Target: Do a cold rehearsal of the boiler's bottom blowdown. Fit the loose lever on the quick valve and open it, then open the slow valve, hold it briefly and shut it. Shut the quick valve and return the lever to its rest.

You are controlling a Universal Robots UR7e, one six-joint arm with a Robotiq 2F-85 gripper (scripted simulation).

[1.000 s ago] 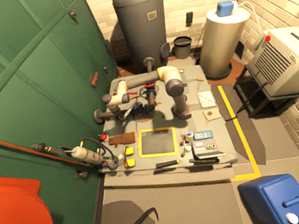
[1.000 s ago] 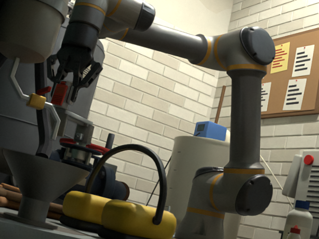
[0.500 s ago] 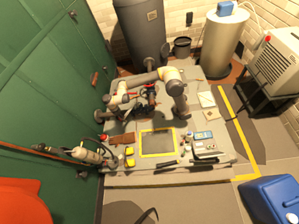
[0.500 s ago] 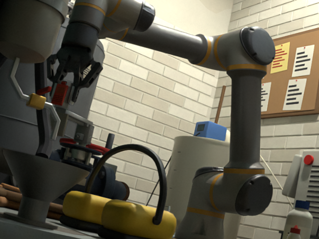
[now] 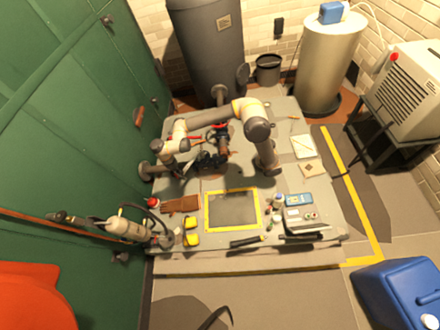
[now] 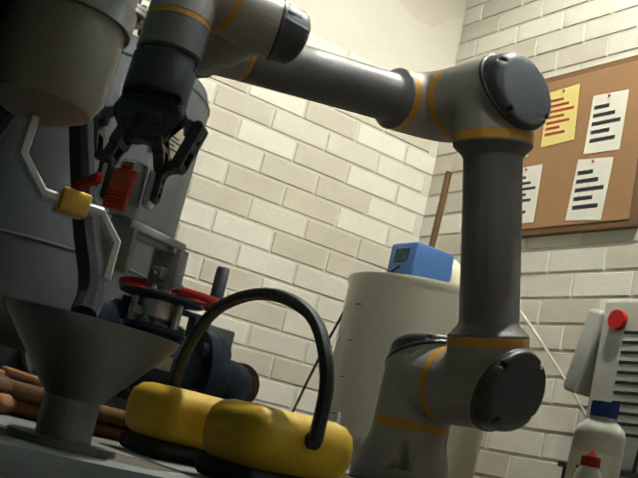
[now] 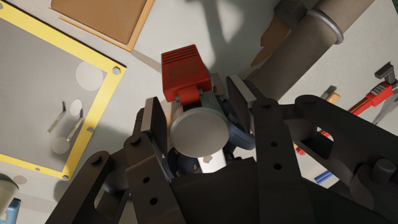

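At the left rear of the grey bench the blowdown pipe run carries the dark blue quick valve (image 5: 208, 160) and, behind it, the slow valve with a red handwheel (image 5: 219, 126). The lever (image 7: 192, 92), a grey bar with a red ribbed grip (image 6: 119, 187), stands fitted on the quick valve. My gripper (image 7: 199, 107) hovers right over the lever with its fingers open on either side of the bar, holding nothing. The valve body under the lever is mostly hidden by the fingers.
The green boiler wall (image 5: 48, 108) rises along the left edge of the bench. A yellow-framed tray (image 5: 231, 209) lies in the middle, a brown glove (image 5: 180, 205) and yellow ear defenders (image 6: 231, 427) to the left of it. A red wrench (image 7: 373, 96) lies beside the pipe.
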